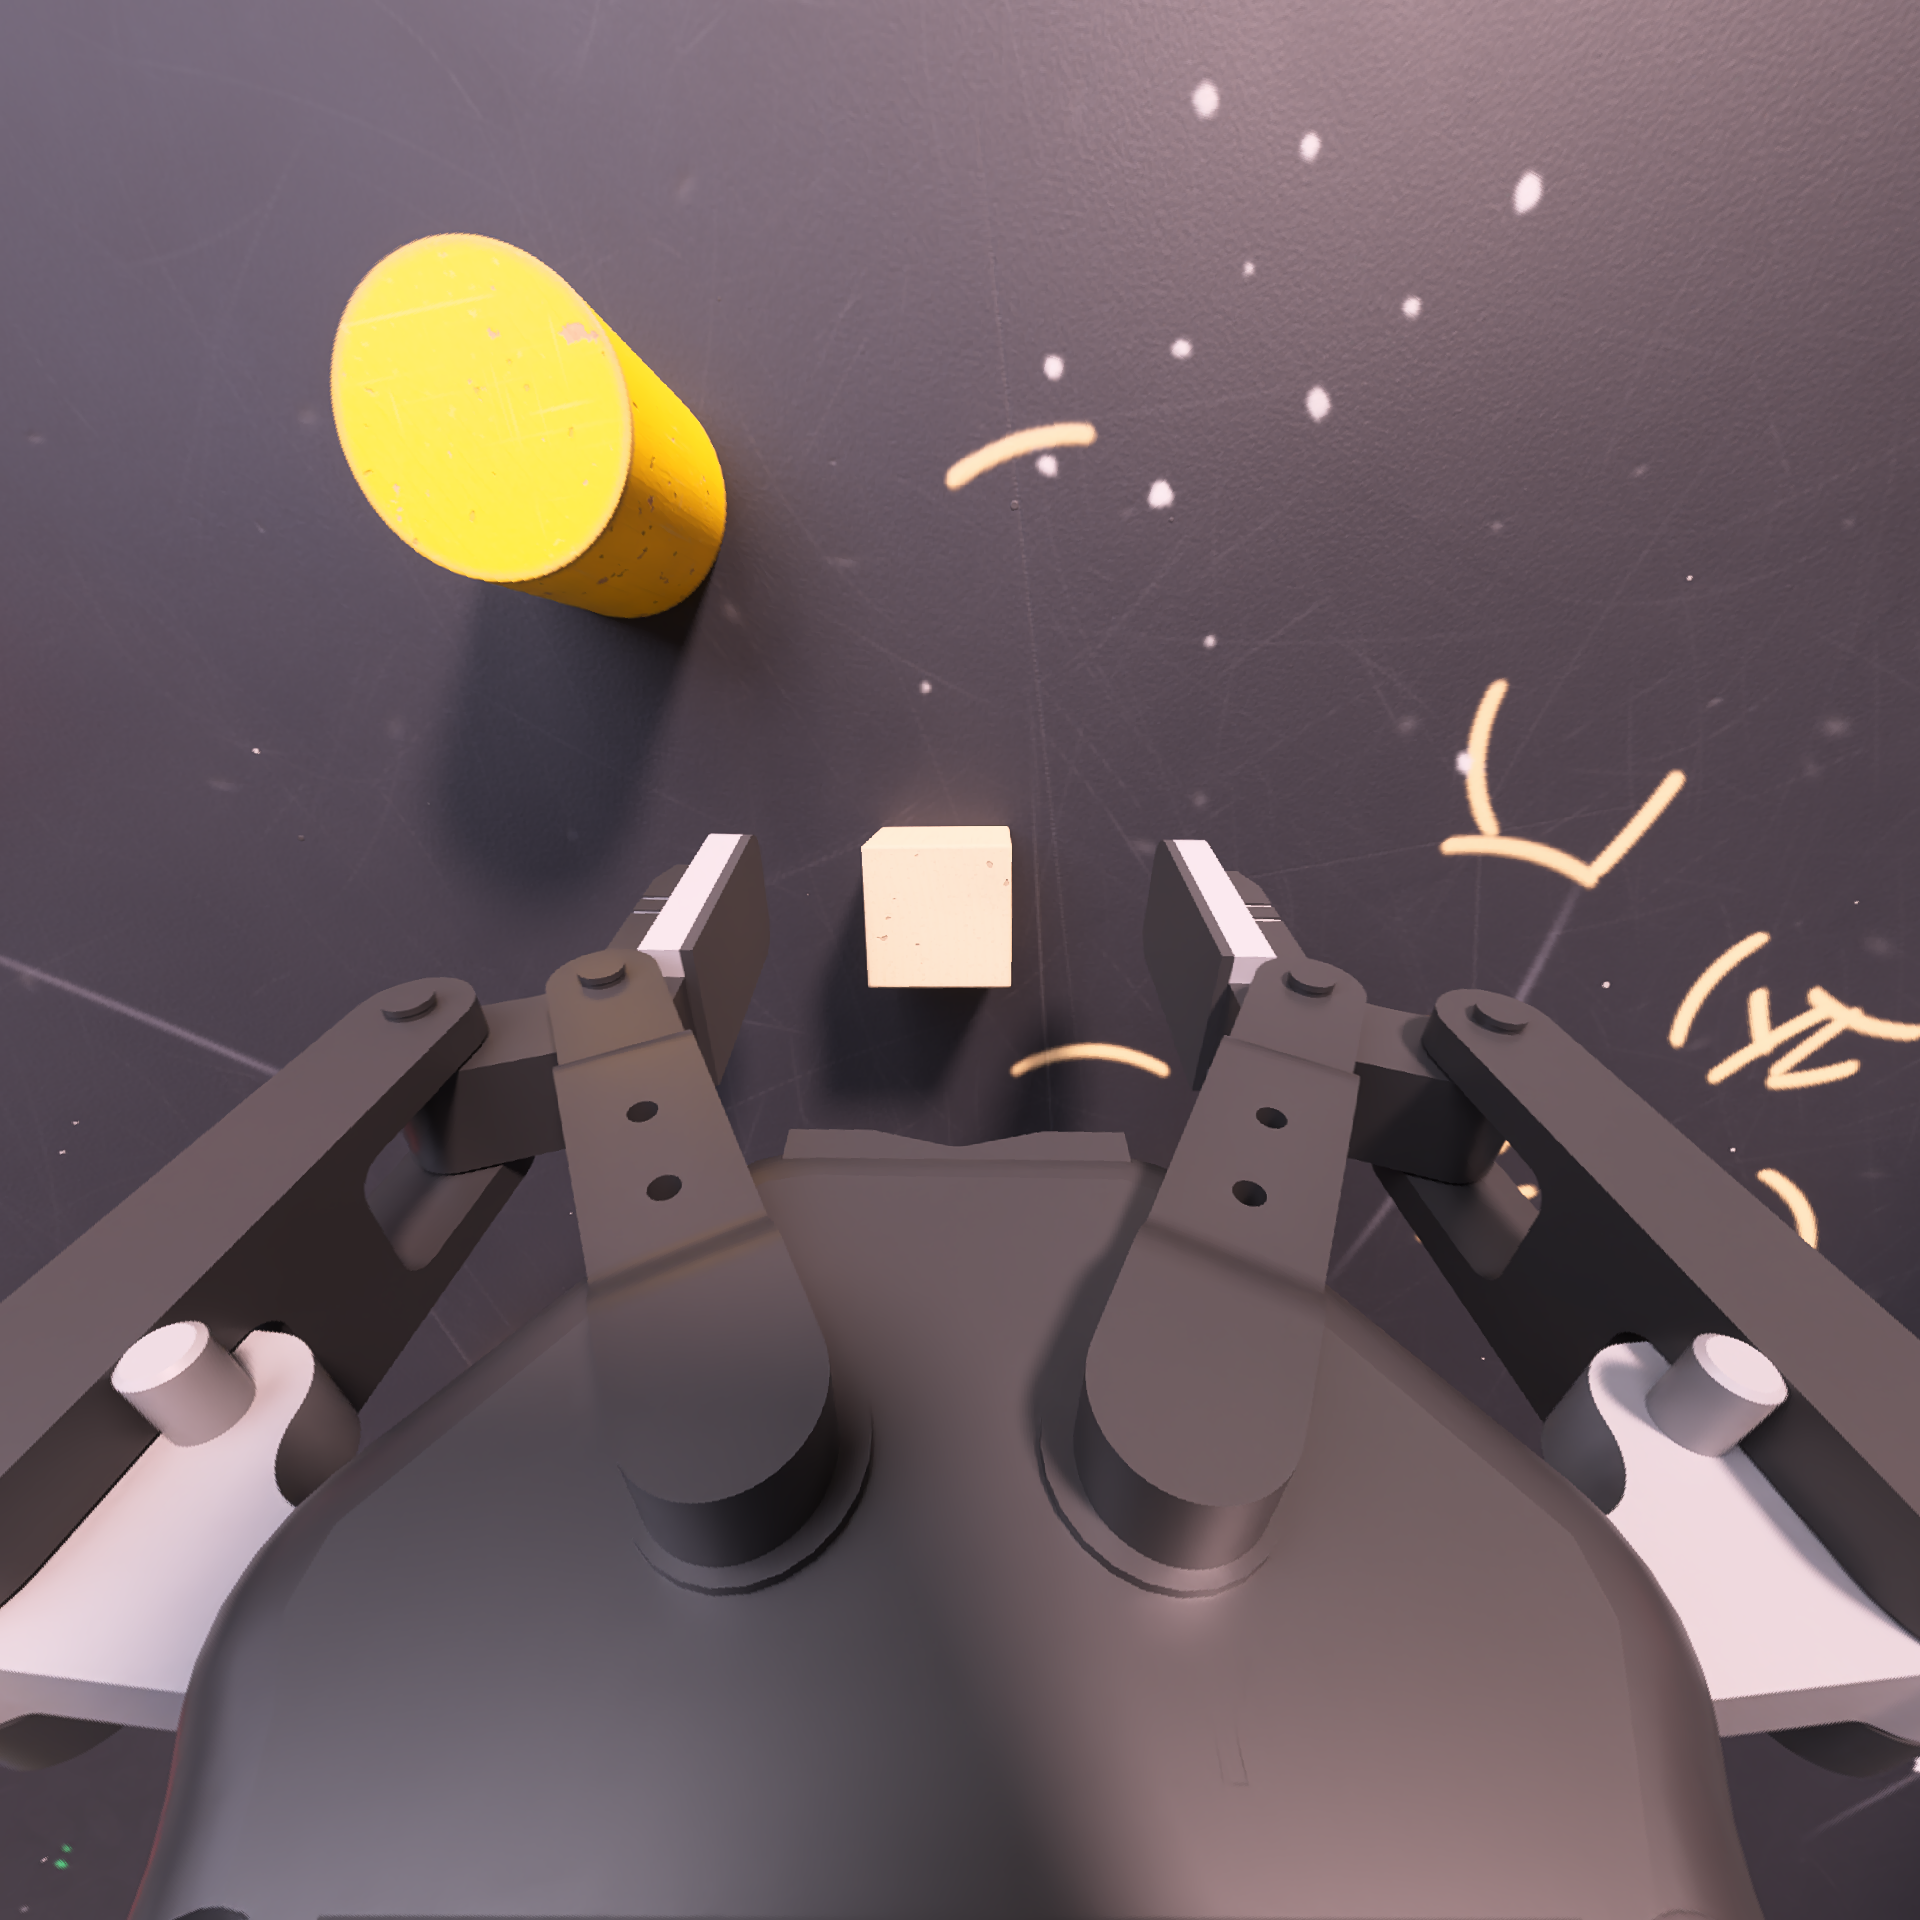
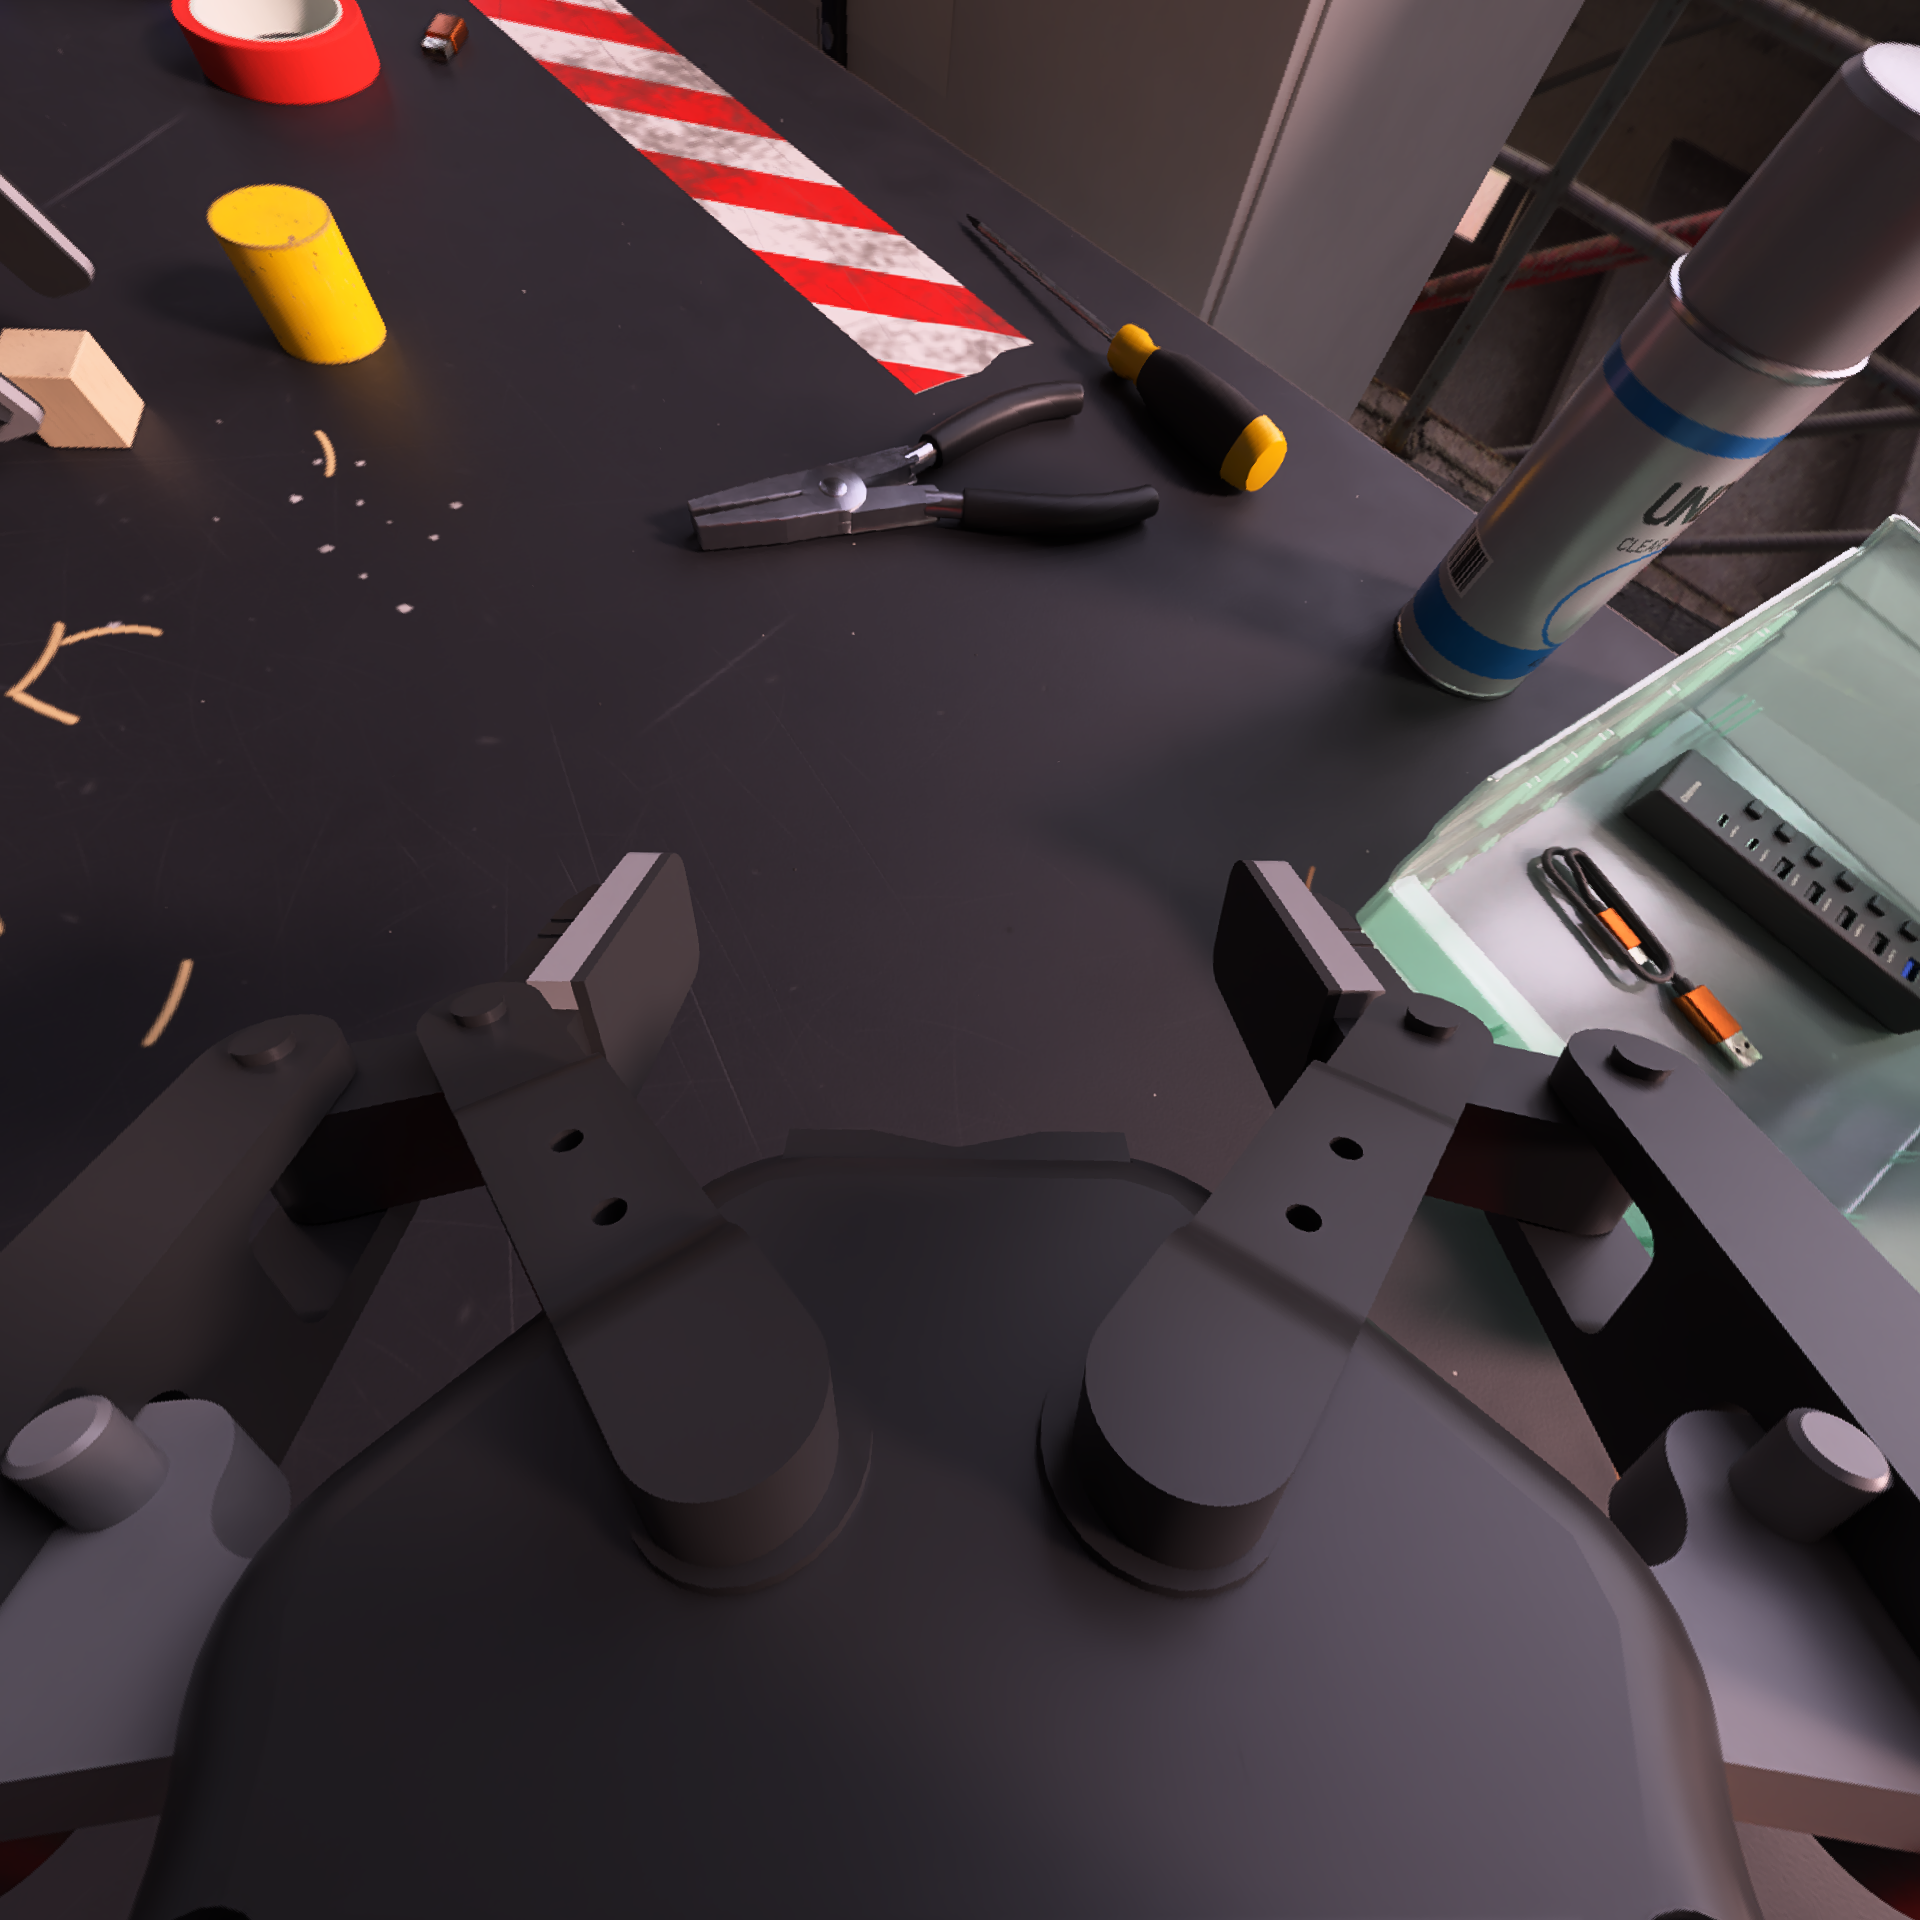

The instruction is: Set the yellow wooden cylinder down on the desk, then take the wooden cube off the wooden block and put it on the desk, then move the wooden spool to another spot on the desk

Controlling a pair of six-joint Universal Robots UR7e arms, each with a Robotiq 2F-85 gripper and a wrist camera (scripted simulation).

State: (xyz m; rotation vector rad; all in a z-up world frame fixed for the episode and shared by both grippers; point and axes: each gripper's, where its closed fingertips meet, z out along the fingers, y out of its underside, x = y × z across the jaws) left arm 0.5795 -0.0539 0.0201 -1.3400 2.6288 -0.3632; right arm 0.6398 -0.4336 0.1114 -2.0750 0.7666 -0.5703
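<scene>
Left gripper fingers apart, straddling the wooden cube without touching. Lifting crooked could clip it. Right gripper apart, empty.

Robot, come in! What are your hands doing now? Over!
Left gripper open above cube on desk. Right gripper open, empty. Yellow cylinder upright, apart.

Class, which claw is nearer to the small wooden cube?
Left. The left claw is open directly over the wooden cube, fingers either side. The right claw hovers open over bare desk, far off.
</scene>
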